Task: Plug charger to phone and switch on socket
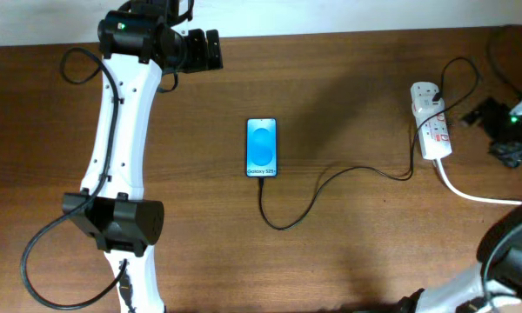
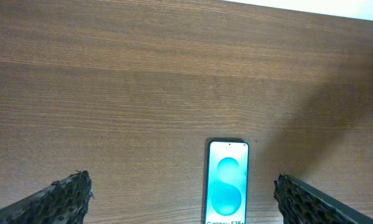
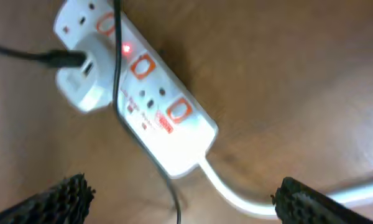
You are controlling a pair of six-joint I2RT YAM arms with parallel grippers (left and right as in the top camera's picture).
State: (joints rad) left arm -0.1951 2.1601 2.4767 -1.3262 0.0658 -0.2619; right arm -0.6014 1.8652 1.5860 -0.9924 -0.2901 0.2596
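You have the left gripper [image 2: 183,200] spread wide and empty over the table [image 2: 112,74]. Its fingertips sit at the lower corners of the left wrist view, well apart from the phone [image 1: 262,148] ahead of them. The phone lies flat near the middle of the table, screen up and lit blue, its lettered end toward the arms' bases. The charger [image 1: 262,198] meets that end, loops, and runs right to the socket [image 3: 146,93]. You cannot confirm from overhead how far the connector is seated. The socket lies at the right side of the table with a white adapter [image 3: 81,81] plugged in and a small red light [image 3: 125,48] glowing. A thick white cord [image 3: 236,196] leaves its other end. The right gripper [image 3: 183,200] hangs to the right of the socket, fingers wide, holding nothing.
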